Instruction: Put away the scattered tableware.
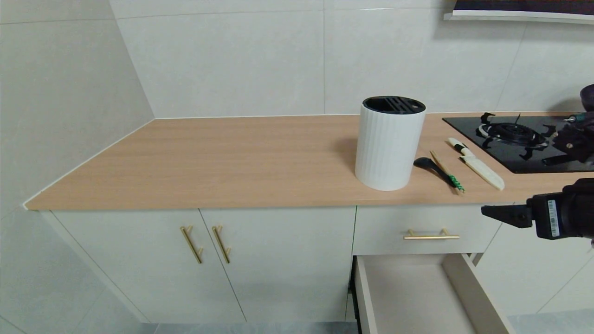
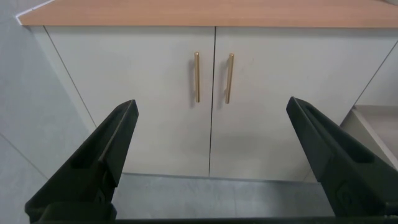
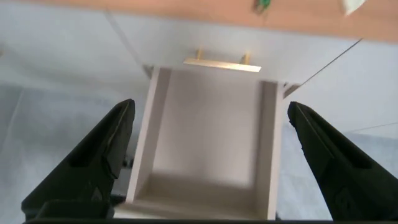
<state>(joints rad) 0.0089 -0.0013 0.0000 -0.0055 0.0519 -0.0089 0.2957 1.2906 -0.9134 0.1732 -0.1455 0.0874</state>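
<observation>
A black spoon [image 1: 428, 163], a pair of chopsticks with green ends [image 1: 448, 172] and a cream-bladed knife [image 1: 477, 163] lie on the wooden countertop [image 1: 232, 162], just right of a white ribbed utensil holder [image 1: 389, 144] with a black slotted top. My right gripper [image 1: 502, 214] hangs in front of the counter edge at the right, above an open, empty drawer [image 1: 408, 297]. In the right wrist view that gripper [image 3: 211, 107] is open over the drawer [image 3: 208, 149]. My left gripper [image 2: 211, 106] is open and empty, low down, facing the cabinet doors [image 2: 155, 106].
A black gas hob [image 1: 515, 134] is set into the counter at the right, behind the knife. A shut drawer with a gold handle [image 1: 431, 235] sits above the open one. Two gold door handles [image 1: 206, 243] stick out from the cabinet. A tiled wall backs the counter.
</observation>
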